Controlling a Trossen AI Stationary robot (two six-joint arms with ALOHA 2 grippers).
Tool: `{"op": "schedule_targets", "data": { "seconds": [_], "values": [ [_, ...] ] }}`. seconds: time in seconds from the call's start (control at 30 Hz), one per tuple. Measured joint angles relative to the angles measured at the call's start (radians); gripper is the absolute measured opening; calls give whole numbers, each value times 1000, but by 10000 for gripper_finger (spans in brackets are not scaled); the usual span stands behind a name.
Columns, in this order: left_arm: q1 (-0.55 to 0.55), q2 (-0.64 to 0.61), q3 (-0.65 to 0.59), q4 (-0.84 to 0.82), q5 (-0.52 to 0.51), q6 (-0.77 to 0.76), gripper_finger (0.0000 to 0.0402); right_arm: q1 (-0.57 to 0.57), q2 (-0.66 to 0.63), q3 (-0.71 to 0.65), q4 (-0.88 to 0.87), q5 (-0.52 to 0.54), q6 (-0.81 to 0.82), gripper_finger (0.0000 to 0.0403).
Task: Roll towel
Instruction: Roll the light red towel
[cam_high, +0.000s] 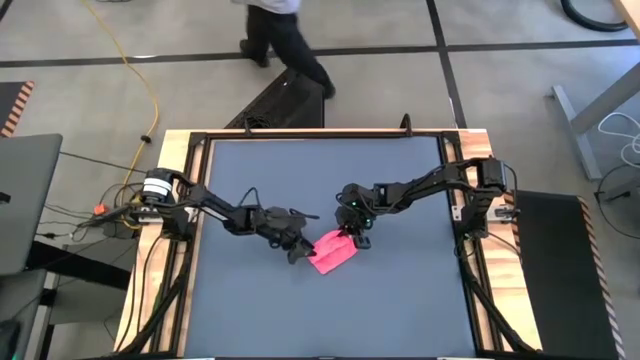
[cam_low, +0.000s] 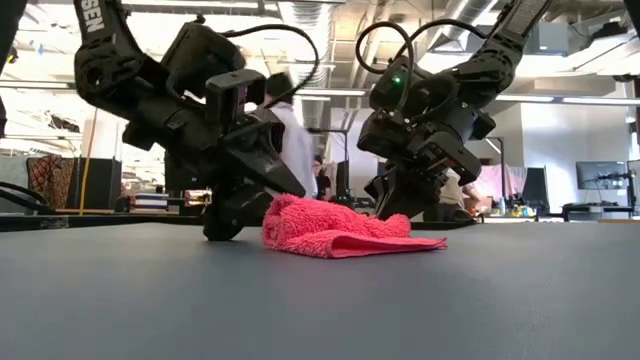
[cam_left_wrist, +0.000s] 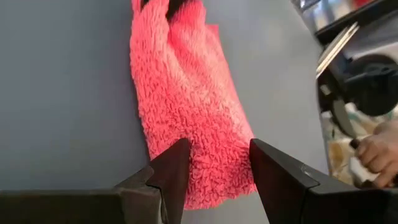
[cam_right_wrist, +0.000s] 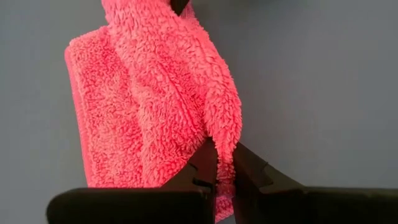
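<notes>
The pinkish-red towel (cam_high: 333, 253) lies at the middle of the dark table, folded over on itself into a thick strip; one long side is humped up (cam_low: 300, 215) and the other lies flat (cam_low: 400, 243). My left gripper (cam_high: 298, 248) is open at the strip's left end, with the cloth between its fingers in the left wrist view (cam_left_wrist: 217, 149). My right gripper (cam_high: 356, 238) is at the strip's far right end, shut on the towel (cam_right_wrist: 143, 106). My left gripper has one finger (cam_left_wrist: 174, 168) on each side of the towel's end (cam_left_wrist: 214, 177); whether the fingers touch the cloth, I cannot tell. My right gripper pinches a raised fold of the towel (cam_right_wrist: 219, 127) at the strip's end between its two nearly closed fingers. It comes slanting down from the table's far right. The rest of the towel lies slack on the table.
A wooden frame (cam_high: 190, 300) rims the dark tabletop. A person (cam_high: 285, 35) walks on the floor beyond the far edge, and a hand (cam_left_wrist: 379, 152) shows off the table in the left wrist view. Bare tabletop lies all around the towel.
</notes>
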Motion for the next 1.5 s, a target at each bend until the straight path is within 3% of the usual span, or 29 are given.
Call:
{"op": "schedule_targets", "data": {
  "seconds": [0.33,0.43,0.6,0.87,1.23,1.5],
  "values": [
    [-26,5,171,-406,-10,108,151,4,0,0,3,29,-21,49],
    [-27,16,211,-492,-31,157,119,14,0,0,2,56,-54,49],
    [-27,38,224,-495,-36,194,18,44,-1,1,1,145,-155,49],
    [-25,-12,224,-595,-78,251,2,104,-2,2,15,371,-359,49],
    [-26,-172,221,-912,-367,366,0,109,1,1,143,572,-463,49],
    [-109,-139,256,-998,-601,469,0,58,2,0,214,555,-564,29]
  ]
}}
